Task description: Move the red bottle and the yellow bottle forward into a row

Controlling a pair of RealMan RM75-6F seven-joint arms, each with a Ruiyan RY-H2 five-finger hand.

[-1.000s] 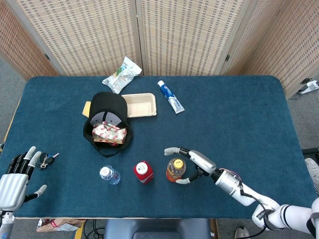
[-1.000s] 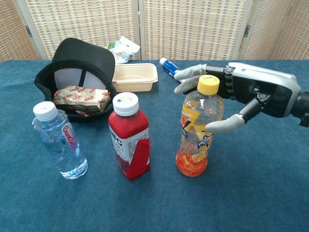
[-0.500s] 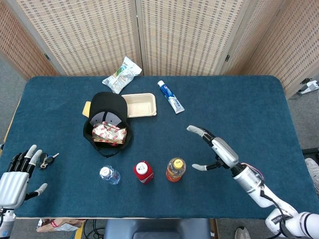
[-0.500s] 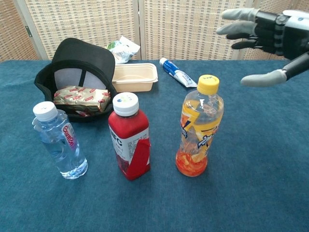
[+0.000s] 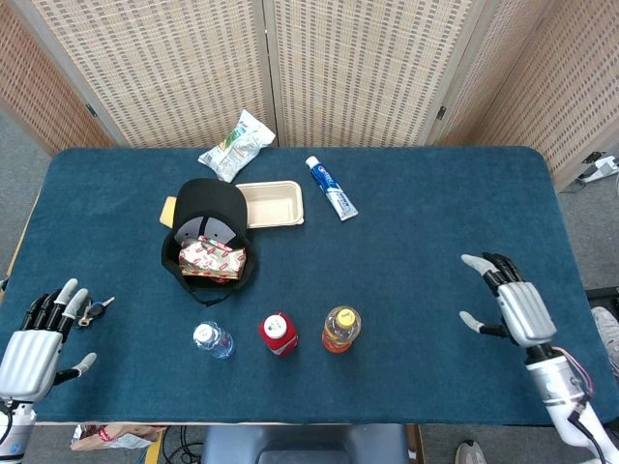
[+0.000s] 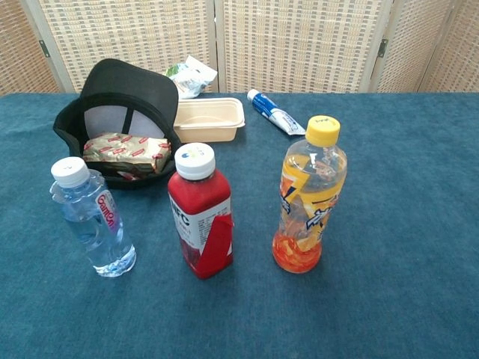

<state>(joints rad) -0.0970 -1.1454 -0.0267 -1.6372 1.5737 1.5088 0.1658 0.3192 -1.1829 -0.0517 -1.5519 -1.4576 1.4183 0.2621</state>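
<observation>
At the near right of the tabletop (image 5: 416, 222), the right robot hand (image 5: 510, 307) hovers with its fingers spread and nothing in its grasp, well apart from every bottle; at the near left edge the left robot hand (image 5: 37, 335) is likewise spread and empty, just beside a small bunch of keys (image 5: 93, 310). Neither hand appears in the chest view. Between the two hands, along the near part of the tabletop, the yellow bottle (image 5: 340, 329) and the red bottle (image 5: 279, 333) stand upright and close beside each other, with a clear water bottle (image 5: 212, 339) just left of the red one. The three caps lie roughly on one left-to-right line, so the row looks formed and the task seems finished or very nearly so; at most a small nudge might tidy the alignment, since the water bottle sits slightly nearer than the other two. Each bottle's long axis runs vertically, cap up and base flat on the cloth, though the water bottle looks slanted in the chest view. The red bottle's label faces the near side, as does the printed front of the yellow bottle. Farther back lie a black cap (image 5: 207, 232) with a packet inside, a beige tray (image 5: 273, 203), a toothpaste tube (image 5: 331, 188) and a snack bag (image 5: 237, 144), all but the cap well apart from the row.
</observation>
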